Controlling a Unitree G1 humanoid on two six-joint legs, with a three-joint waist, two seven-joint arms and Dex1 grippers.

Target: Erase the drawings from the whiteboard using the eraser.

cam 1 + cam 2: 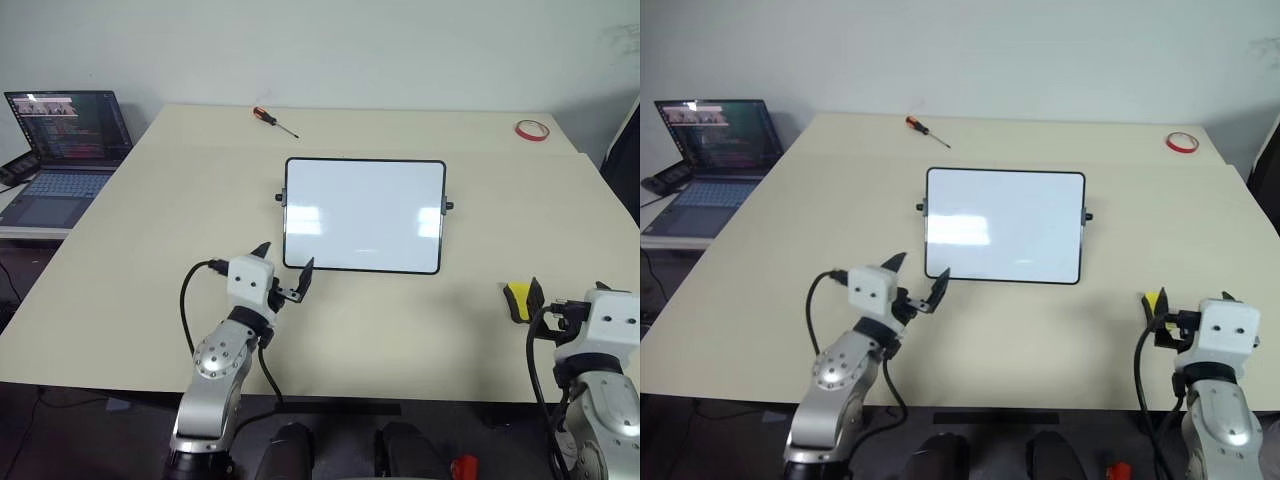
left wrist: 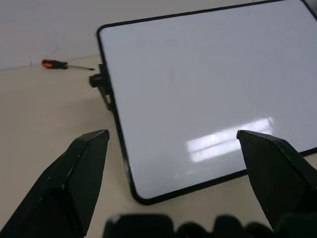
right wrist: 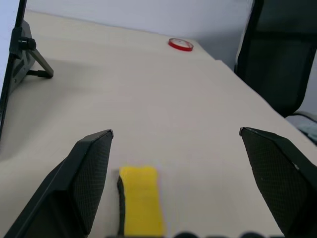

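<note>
Presently: glossy white black-framed whiteboard (image 1: 364, 214), table centre, no blue drawings visible. Small yellow dark-bottomed eraser (image 1: 518, 300) near right, lying loose between the wide-open, empty right gripper (image 3: 176, 148) fingers. Left gripper (image 1: 283, 265) open, empty, at board's near-left corner. Retreat gently; avoid nudging eraser.

Evenly lit room, soft overhead light, faint shadows.
White glare patches gleam on the glossy whiteboard (image 1: 364, 214); close fingertips (image 2: 74, 183) look blurred.

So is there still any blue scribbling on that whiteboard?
No, the whiteboard surface is plain white with only glare reflections on it.
</note>
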